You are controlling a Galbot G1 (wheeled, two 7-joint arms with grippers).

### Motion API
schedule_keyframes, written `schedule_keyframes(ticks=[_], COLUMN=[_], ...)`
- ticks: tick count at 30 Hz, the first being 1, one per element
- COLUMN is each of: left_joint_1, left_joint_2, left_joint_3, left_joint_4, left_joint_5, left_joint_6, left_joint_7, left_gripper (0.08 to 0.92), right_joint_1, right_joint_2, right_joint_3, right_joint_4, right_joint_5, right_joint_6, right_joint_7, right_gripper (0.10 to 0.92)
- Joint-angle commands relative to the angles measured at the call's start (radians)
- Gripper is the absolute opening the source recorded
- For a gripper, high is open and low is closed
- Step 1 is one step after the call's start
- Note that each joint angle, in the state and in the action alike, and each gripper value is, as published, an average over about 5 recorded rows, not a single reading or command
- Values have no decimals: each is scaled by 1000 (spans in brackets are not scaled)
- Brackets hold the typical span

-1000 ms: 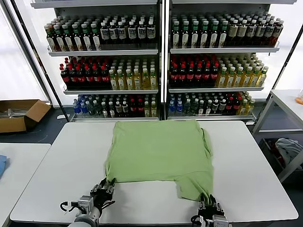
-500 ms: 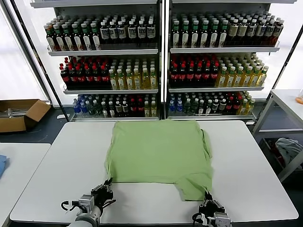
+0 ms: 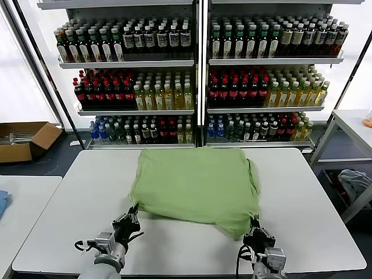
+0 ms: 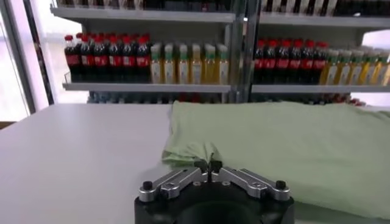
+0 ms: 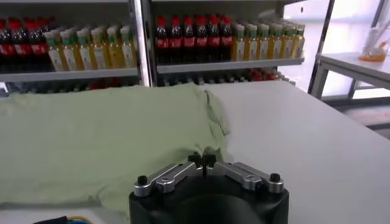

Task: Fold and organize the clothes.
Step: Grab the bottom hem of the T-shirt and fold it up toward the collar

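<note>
The green shirt (image 3: 195,186) is lying back-up on the white tabletop (image 3: 70,197). The left hand (image 3: 129,222) and right hand (image 3: 256,234) are each pinching a near corner of its hem, fingers clamped on fabric. A fold is beginning; next, both corners need lifting evenly toward the far edge.

This looks like a shop mock-up set up for testing. Tall metal shelves (image 3: 197,64) at the back hold dense rows of bottled drinks (image 3: 145,93) sorted by colour, as in a store aisle. In front stands a plain white counter (image 3: 75,197), with an open cardboard box (image 3: 23,139) on the floor beside it.
</note>
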Motion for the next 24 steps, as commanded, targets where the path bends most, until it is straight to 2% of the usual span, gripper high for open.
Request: schedule_keyframes(ticks=[1, 10, 24], left_joint_1=[-64, -190, -314], left_joint_2=[2, 23, 55], left_joint_3=[1, 9, 40], left_joint_4=[44, 137, 273], left_joint_5=[-47, -105, -146], left_joint_6=[-55, -57, -32], left_joint_7=[-4, -22, -31], left_gripper=[86, 86, 86], right_joint_1=[97, 328, 583], right_joint_2=[5, -10, -12], right_joint_3=[2, -4, -60], right_joint_4=[-42, -195, -419], right_joint_5=[-6, 2, 32], right_joint_6=[9, -10, -44], right_joint_7=[-19, -19, -34], right_gripper=[106, 106, 106])
